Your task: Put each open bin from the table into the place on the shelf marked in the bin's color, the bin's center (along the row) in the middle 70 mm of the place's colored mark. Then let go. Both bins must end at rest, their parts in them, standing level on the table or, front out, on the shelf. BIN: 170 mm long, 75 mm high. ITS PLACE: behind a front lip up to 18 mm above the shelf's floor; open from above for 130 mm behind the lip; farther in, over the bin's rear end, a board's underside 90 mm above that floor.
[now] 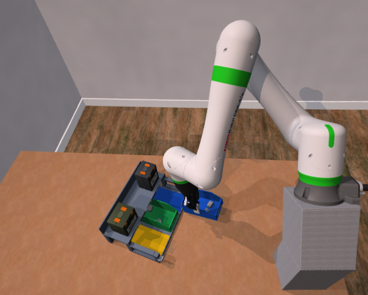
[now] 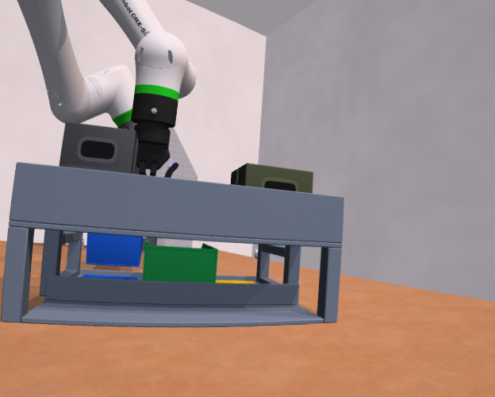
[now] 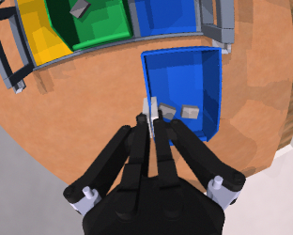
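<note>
The blue bin (image 1: 204, 207) is just outside the shelf (image 1: 144, 212), in front of the blue-marked place (image 1: 167, 196). Two small grey parts (image 3: 178, 112) lie in it. My gripper (image 3: 150, 105) is shut on the bin's side wall, near the end away from the shelf. Through the shelf in the exterior view, the blue bin (image 2: 114, 249) appears beyond the blue mark (image 2: 109, 276); I cannot tell whether it is off the table. The green bin (image 1: 161, 216) stands in the middle place with a grey part (image 3: 79, 8) in it.
The yellow-marked place (image 1: 150, 238) holds no bin. A dark grey box (image 1: 146, 174) and an olive box (image 1: 122, 218) stand on the shelf's top board. A front lip (image 3: 170, 37) runs along the shelf between the blue bin and its place. The robot's pedestal (image 1: 319, 236) stands at the right.
</note>
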Controlling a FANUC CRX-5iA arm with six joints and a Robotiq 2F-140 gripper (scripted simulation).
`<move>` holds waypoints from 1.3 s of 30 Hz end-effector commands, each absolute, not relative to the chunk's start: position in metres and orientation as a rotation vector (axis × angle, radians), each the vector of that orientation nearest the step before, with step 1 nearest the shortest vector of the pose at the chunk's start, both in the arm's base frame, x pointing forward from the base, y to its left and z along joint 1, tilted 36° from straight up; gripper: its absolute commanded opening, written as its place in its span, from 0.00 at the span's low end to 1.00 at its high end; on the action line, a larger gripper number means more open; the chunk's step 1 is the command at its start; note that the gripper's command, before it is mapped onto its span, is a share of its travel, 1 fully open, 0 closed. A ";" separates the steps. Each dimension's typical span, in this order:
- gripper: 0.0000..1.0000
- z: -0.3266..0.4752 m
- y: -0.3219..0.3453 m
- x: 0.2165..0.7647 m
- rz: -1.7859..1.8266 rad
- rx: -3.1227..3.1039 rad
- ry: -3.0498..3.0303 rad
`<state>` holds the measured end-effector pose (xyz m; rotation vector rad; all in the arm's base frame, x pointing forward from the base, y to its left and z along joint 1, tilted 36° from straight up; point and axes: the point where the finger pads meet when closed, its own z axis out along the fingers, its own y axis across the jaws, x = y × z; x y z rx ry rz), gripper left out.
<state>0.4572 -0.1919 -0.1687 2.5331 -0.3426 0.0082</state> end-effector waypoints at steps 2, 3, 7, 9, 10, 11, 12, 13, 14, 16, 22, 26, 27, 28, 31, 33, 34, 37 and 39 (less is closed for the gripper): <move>0.00 -0.169 -0.192 0.457 0.008 2.533 -0.343; 0.00 -0.169 -0.192 0.457 0.008 2.533 -0.343; 0.00 -0.169 -0.192 0.457 0.008 2.533 -0.343; 0.00 -0.169 -0.192 0.457 0.008 2.533 -0.343; 0.00 -0.169 -0.192 0.457 0.008 2.533 -0.343; 0.00 -0.169 -0.192 0.457 0.008 2.533 -0.343; 0.00 -0.169 -0.192 0.457 0.008 2.533 -0.343; 0.00 -0.169 -0.192 0.457 0.008 2.533 -0.343; 0.00 -0.169 -0.192 0.457 0.008 2.533 -0.343; 0.00 -0.169 -0.192 0.457 0.008 2.533 -0.343; 0.00 -0.169 -0.192 0.458 0.008 2.533 -0.343; 0.00 -0.168 -0.192 0.458 0.008 2.533 -0.343; 0.00 -0.168 -0.192 0.459 0.008 2.533 -0.343; 0.00 -0.168 -0.192 0.459 0.008 2.533 -0.343; 0.00 -0.168 -0.192 0.459 0.008 2.533 -0.343; 0.00 -0.168 -0.192 0.460 0.008 2.533 -0.343; 0.00 -0.168 -0.192 0.460 0.008 2.533 -0.343; 0.00 -0.168 -0.192 0.461 0.008 2.533 -0.343; 0.00 -0.168 -0.192 0.462 0.008 2.533 -0.343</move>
